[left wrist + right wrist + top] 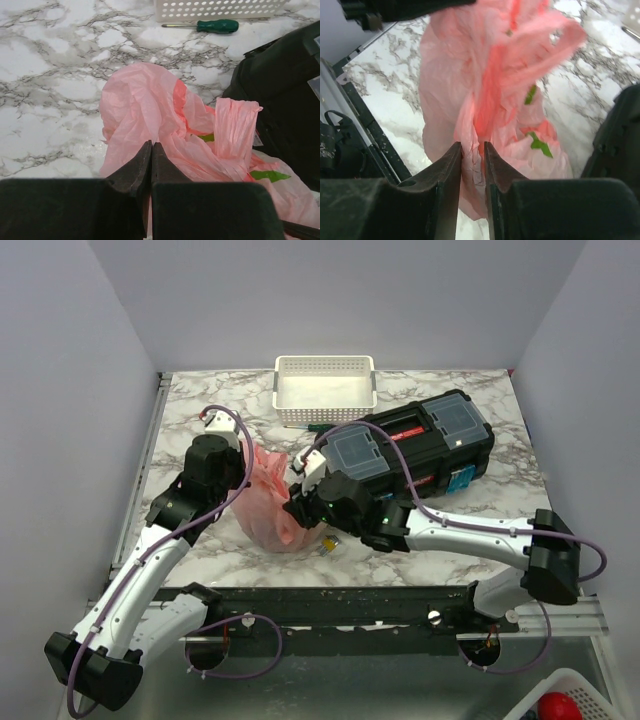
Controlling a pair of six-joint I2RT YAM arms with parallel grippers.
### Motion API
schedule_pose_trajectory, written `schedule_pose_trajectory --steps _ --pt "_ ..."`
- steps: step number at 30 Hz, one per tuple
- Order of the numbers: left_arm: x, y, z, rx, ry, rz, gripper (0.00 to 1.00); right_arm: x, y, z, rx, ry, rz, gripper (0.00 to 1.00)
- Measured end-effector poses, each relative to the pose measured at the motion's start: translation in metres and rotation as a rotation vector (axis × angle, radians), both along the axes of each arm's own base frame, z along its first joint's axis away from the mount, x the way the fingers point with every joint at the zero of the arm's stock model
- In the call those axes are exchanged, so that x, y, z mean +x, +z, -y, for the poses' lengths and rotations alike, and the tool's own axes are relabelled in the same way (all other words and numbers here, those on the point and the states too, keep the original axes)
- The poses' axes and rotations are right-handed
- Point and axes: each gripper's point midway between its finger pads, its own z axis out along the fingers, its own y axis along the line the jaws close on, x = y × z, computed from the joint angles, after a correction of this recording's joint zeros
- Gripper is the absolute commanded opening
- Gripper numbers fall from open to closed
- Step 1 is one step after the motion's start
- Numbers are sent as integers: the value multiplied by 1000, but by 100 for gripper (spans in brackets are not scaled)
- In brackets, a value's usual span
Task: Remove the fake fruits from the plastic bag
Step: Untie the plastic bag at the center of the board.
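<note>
The pink plastic bag [268, 502] stands bunched on the marble table between my two grippers. It has green printed marks [269, 175]. My left gripper [248, 468] is at the bag's upper left edge. In the left wrist view its jaws [151, 145] are pressed together against the bag [145, 105], which hangs from them. My right gripper [298, 508] is on the bag's right side. In the right wrist view it [473, 146] is shut on a fold of the bag [450, 75]. The fake fruits are hidden inside the bag; only a redder patch [490, 100] shows through the film.
A black toolbox [420, 445] lies just right of the bag, under my right arm. A white perforated basket [325, 380] stands at the back, with a green-handled screwdriver [217, 26] in front of it. A small yellow clip [327, 546] lies by the bag's foot.
</note>
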Motion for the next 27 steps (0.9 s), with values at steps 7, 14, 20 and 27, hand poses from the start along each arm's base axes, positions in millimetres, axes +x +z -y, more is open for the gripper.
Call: schedule_pose_trajectory --steps 7,14,20,27 --pt "2 -3 -23 25 132 -7 0 -5 -4 33 61 -58 11 8" --pt "-1 1 -30 11 157 4 0 -8 -13 35 91 -73 -22 6" --pt "-4 -1 -14 -10 57 -14 38 -8 -16 32 95 -68 -31 6" --pt "-27 11 8 -106 -77 -22 56 -11 -18 28 99 -48 -40 6"
